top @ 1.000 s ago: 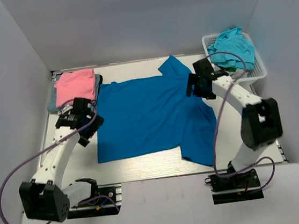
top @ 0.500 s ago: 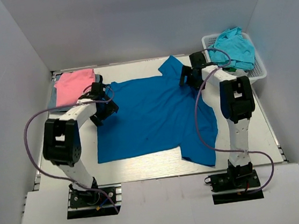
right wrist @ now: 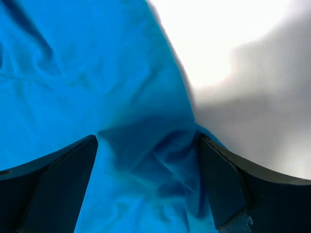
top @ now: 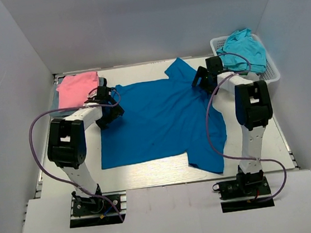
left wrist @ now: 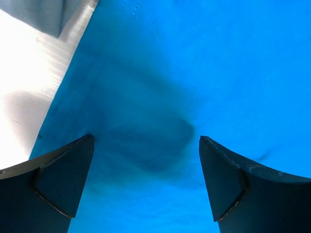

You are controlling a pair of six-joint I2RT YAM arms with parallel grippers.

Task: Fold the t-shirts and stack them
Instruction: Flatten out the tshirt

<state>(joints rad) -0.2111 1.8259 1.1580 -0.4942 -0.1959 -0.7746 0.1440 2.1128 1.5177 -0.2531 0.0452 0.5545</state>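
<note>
While the white desk [top: 150,172] carried everything, the royal-blue t-shirt [top: 156,119] lay spread across its middle, one sleeve pointing to the far edge and the other to the near right. At the far right corner stood a white lattice basket [top: 272,73] with a crumpled turquoise t-shirt [top: 243,47] in it. At the far left corner a folded pink t-shirt [top: 77,87] rested on a grey-blue one [top: 53,109]. The left end effector [top: 110,112] hung low over the blue shirt's left edge, just beside the pink stack, its fingers spread apart with only flat, shadowed blue cloth between them. The right end effector [top: 199,81] sat at the base of the far sleeve, its fingers likewise apart, straddling a small rumpled fold at the cloth's edge without closing on it.
</note>
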